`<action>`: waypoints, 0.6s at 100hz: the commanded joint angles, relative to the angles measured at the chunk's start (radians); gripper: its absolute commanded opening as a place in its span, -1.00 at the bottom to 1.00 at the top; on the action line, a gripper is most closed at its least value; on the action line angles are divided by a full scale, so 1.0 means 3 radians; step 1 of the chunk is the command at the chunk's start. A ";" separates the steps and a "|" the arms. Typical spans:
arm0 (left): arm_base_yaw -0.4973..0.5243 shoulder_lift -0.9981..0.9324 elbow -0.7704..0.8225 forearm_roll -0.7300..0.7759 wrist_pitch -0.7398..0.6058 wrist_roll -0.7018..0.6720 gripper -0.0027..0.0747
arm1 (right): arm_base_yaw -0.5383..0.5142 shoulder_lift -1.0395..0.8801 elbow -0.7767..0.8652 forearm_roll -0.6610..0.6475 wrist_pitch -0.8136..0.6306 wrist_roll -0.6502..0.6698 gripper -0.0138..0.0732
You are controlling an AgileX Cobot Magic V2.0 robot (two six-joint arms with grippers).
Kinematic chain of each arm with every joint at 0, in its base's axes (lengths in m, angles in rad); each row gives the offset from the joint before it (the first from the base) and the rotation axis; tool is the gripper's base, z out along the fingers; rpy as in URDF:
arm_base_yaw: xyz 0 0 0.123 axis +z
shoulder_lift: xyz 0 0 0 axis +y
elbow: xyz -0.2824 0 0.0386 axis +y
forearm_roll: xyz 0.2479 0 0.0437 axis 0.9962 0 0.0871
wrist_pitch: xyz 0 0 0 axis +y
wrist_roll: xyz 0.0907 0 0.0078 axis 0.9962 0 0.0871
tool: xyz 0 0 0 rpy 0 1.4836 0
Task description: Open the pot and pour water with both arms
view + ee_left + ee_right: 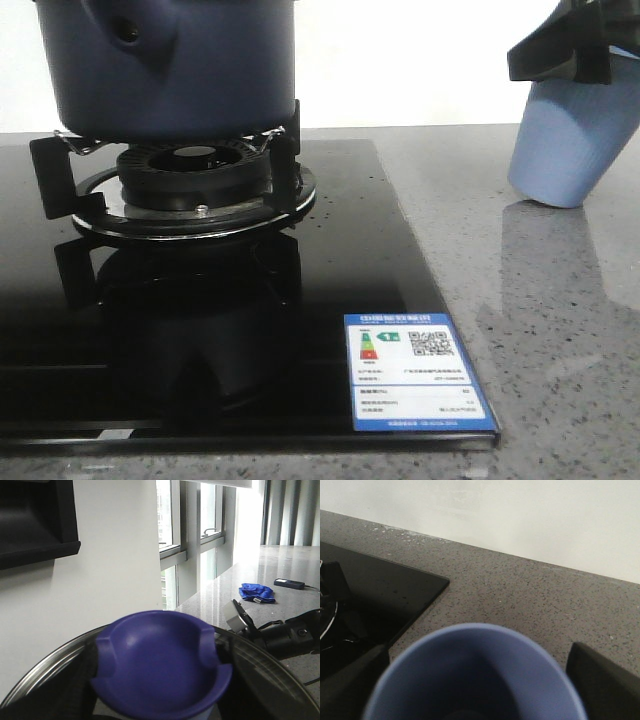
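The dark navy pot (165, 65) sits on the gas burner (195, 175) at the back left; its top is cut off in the front view. In the left wrist view my left gripper (160, 680) is shut on the lid's purple-blue knob (160, 665), with the glass lid's metal rim (45, 665) curving round it. My right gripper (575, 50) is shut on a pale blue cup (565, 145) and holds it tilted, its base close to the counter at the right. In the right wrist view the cup (475, 675) sits between dark fingers (602, 680).
The black glass stove top (330, 270) carries a blue energy label (415, 370) at its front right corner. Speckled grey counter (560, 330) lies to the right. Farther along the counter are a blue cloth (256, 592) and a small black device (289, 583).
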 commanded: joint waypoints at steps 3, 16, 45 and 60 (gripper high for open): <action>0.0000 -0.0051 -0.0098 -0.0252 0.0064 -0.0037 -0.29 | -0.0031 -0.0074 -0.0079 0.0040 -0.0199 -0.0002 0.83; 0.0000 -0.0051 -0.0098 -0.0219 0.0052 -0.0037 -0.29 | -0.0031 -0.0129 -0.0112 0.0030 -0.0215 -0.0002 0.83; 0.0000 0.0125 -0.0098 -0.0200 0.0045 -0.0009 -0.29 | -0.0031 -0.0440 -0.0325 -0.0006 -0.0221 -0.0002 0.83; -0.0015 0.0246 -0.0098 -0.0200 0.0045 0.0106 -0.29 | -0.0031 -0.0638 -0.0331 -0.0015 -0.0227 0.0012 0.82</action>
